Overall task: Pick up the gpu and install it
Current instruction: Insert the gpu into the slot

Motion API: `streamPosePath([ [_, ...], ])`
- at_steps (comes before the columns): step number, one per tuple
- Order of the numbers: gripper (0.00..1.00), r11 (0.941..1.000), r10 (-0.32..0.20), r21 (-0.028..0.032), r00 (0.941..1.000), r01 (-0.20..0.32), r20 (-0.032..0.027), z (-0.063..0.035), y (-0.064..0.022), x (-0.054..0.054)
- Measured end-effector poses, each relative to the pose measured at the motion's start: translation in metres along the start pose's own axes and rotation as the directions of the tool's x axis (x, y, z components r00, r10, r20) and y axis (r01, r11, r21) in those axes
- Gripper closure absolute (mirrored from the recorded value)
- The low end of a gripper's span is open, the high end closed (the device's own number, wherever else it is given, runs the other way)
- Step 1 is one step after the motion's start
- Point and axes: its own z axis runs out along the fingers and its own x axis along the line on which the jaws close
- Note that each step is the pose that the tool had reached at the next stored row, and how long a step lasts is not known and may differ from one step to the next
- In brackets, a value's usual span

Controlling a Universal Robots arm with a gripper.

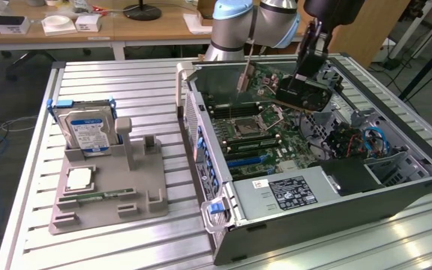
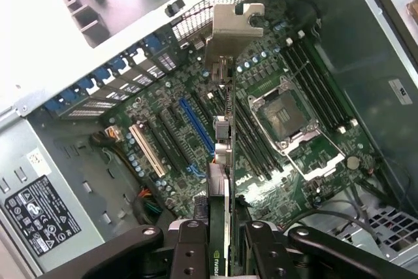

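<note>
Grips one gpu (image 1: 311, 95) edge-on between narrow-set jaws of one gripper (image 2: 225, 245), over one motherboard (image 1: 255, 147) near the rear wall of one open computer case (image 1: 314, 225). On one grey tray (image 1: 144, 180): one hard drive (image 1: 88, 132) upright at the far edge, one CPU (image 1: 79, 179), one memory strip (image 1: 99, 197).

Slatted aluminium table (image 1: 118, 84) carried two things, per the exterior view. Grey plastic fixture tray (image 1: 137, 188) sat flat at roughly 8 o'clock from table centre. Open PC case (image 1: 328, 225) lay on its side at roughly 3 o'clock, open face up, near the tray with a narrow gap of slats between them. Bare slats showed at 12 o'clock, behind the tray.
</note>
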Motion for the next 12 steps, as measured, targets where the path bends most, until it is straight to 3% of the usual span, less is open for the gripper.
streamPosePath([
  [12,0.74,0.9929,-0.119,0.0025,0.9929,0.119,-0.0041,0.0006,0.0000,0.0000],
])
